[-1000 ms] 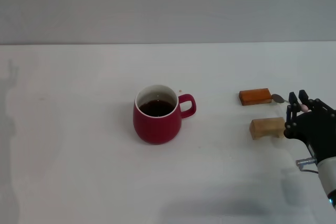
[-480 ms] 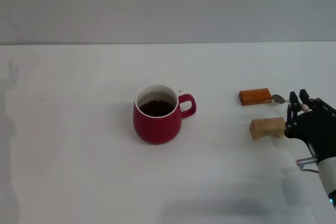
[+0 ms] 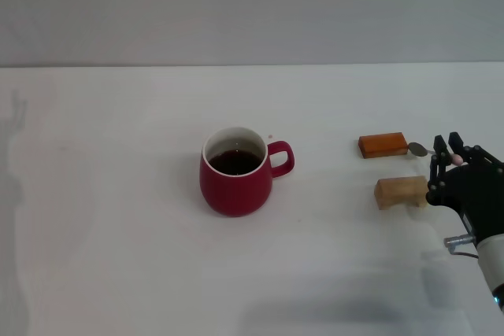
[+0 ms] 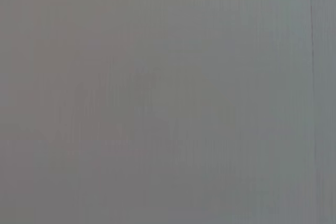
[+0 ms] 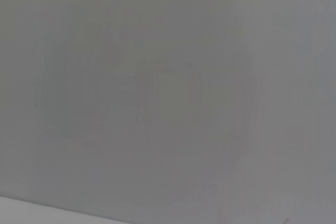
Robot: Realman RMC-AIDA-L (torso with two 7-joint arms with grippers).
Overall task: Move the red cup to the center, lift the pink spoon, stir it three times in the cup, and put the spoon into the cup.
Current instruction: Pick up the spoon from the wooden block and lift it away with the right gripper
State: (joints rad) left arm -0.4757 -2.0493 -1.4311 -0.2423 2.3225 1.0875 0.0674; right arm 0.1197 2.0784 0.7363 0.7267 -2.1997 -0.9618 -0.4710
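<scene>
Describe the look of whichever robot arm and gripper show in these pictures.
Only the right gripper shows: a black, boxy body with several slim black fingers, a small silver metal fitting beneath it, then a white rounded arm segment at the head view's edge. The left arm is out of view.

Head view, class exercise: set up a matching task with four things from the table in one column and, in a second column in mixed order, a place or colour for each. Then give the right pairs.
Column 1
1. red cup
2. orange-brown block
3. pale wooden block
4. right gripper

Column 2
A. black, at the right edge of the table, around the pink spoon
B. flat, farther from the robot, beside the spoon's grey bowl
C. near the middle, dark liquid inside, handle toward the blocks
D. light tan, nearer the robot, right next to the black fingers

Pairs: 1-C, 2-B, 3-D, 4-A
</scene>
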